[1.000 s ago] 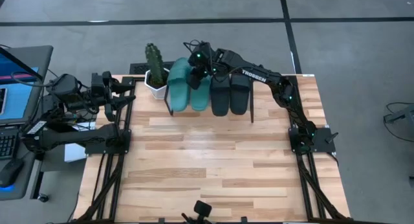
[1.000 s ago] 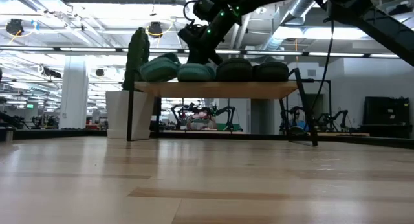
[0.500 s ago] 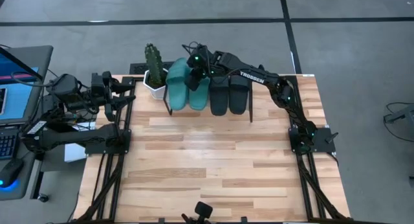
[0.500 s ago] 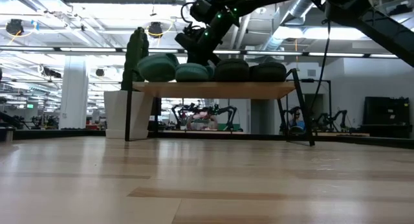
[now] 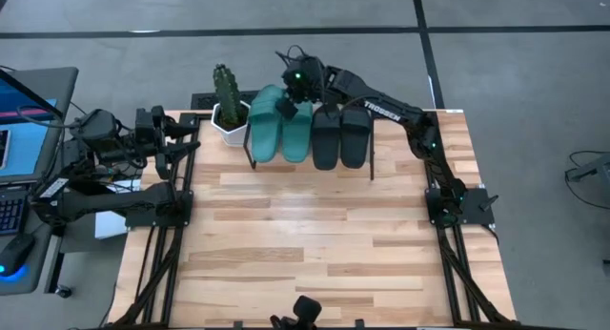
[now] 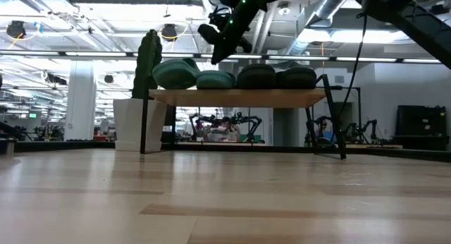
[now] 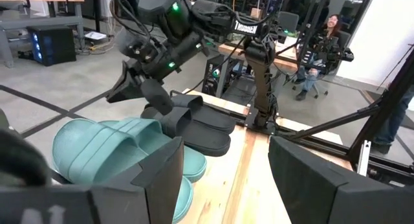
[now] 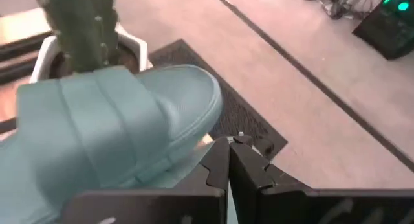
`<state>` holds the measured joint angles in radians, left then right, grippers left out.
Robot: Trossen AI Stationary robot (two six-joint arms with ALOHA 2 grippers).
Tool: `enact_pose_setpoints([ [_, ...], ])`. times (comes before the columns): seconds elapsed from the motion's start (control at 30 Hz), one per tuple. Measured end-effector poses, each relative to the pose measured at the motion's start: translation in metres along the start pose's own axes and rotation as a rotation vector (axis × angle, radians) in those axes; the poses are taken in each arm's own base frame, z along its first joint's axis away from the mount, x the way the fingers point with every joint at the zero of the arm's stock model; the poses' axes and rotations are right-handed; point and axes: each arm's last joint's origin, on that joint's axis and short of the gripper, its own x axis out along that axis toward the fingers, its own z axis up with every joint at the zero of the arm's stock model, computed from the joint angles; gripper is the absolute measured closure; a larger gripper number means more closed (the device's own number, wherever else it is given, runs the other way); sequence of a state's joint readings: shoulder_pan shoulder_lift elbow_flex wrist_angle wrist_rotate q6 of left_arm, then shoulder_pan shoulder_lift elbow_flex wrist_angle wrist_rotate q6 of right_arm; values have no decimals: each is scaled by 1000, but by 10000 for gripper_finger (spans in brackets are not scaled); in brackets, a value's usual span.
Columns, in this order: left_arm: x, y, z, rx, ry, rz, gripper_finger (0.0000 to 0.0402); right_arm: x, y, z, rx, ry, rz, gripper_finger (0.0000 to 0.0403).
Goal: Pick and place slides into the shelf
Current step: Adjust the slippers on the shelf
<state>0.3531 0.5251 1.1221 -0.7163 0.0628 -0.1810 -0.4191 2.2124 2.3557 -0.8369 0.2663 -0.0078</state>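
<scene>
The right pincer (image 5: 290,103) hangs over the far end of the shelf (image 6: 239,97), with its two fingers pressed fully together and nothing between them. In the low view it is clearly above the row of slides and apart from them. Directly under it lie the two teal slides (image 5: 279,126). In the right wrist view the closed fingertips (image 8: 228,160) sit just past the rounded end of one teal slide (image 8: 116,123), near it, but I cannot tell if they touch. All four slides already rest on the top board of the shelf, side by side: the two teal ones toward the potted cactus (image 5: 227,90) and the two black slides (image 5: 340,135) toward the right arm's base. Each slide has its long axis running from the far edge of the counter (image 5: 315,244) toward the near edge, so the pincer stands at the far ends of the teal pair and would have to travel along that axis to pass over them. The right arm is much the nearer one. The left pincer (image 7: 223,179) has its fingers held about half open and empty, and it waits folded back at the left edge of the counter, well apart from the shelf. In my judgement the placing is not yet finished, and the teal slides still need some adjusting by the right pincer.
</scene>
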Motion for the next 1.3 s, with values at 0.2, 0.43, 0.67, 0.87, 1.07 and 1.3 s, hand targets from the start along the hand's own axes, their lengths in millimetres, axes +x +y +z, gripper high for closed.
enact_pose_setpoints([
  [0.2, 0, 0, 0, 10, -1, 4, 189, -16, 11, 16, 15, -137, 162, 403],
  [0.43, 0, 1, 0, 12, -4, 22, 189, 8, 26, 3, 47, -61, 288, 403],
  [0.67, 0, 1, -1, 18, 3, 25, 189, 53, 44, -25, 58, 85, 348, 403],
  [0.87, 0, 1, -1, 18, 7, 26, 189, 61, 50, -33, 69, 139, 375, 403],
  [1.07, 0, 1, -1, 18, 8, 26, 189, 63, 42, -36, 94, 177, 391, 403],
  [1.3, 0, 1, -1, 17, 8, 26, 189, 65, 34, -41, 120, 225, 392, 403],
])
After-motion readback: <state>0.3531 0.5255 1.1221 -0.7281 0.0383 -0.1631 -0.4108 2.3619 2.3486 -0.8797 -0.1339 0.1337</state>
